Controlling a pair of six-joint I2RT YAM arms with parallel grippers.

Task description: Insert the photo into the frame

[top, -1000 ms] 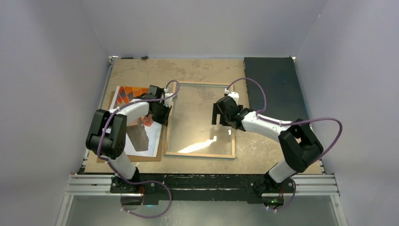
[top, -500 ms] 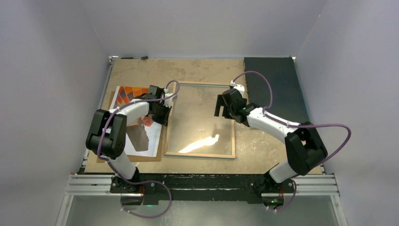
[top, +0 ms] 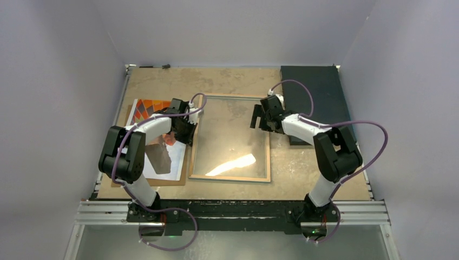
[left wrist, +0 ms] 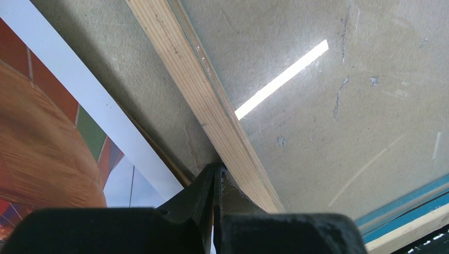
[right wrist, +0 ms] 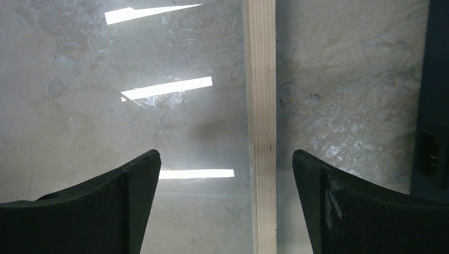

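A: Where is the frame (top: 229,177) lying?

B: It is lying flat at the centre of the table (top: 238,81) in the top view, tan wood rim facing up, with light glaring off the glass toward its lower edge.

A: And the photo (top: 147,110)?

B: It is sitting to the left of the frame, balloon side up, resting on a brown board (top: 149,182) and not inside the frame. The left arm is covering its middle.

A: What is the left gripper (top: 187,127) doing?

B: Its 2 fingers (left wrist: 204,196) are pressing together with nothing between them. In the left wrist view the tips are sitting right against the outer edge of the frame's wood rail (left wrist: 206,100), in the gap between that rail and the photo (left wrist: 47,121).

A: And the right gripper (top: 260,120)?

B: It is hanging over the upper right part of the frame, spread wide and gripping nothing. In the right wrist view the gripper (right wrist: 226,156) is straddling the rail (right wrist: 262,106), 1 finger over the glass and 1 over bare table. I cannot tell whether it is touching.

A: Anything else?

B: A dark mat (top: 311,86) is lying at the upper right.
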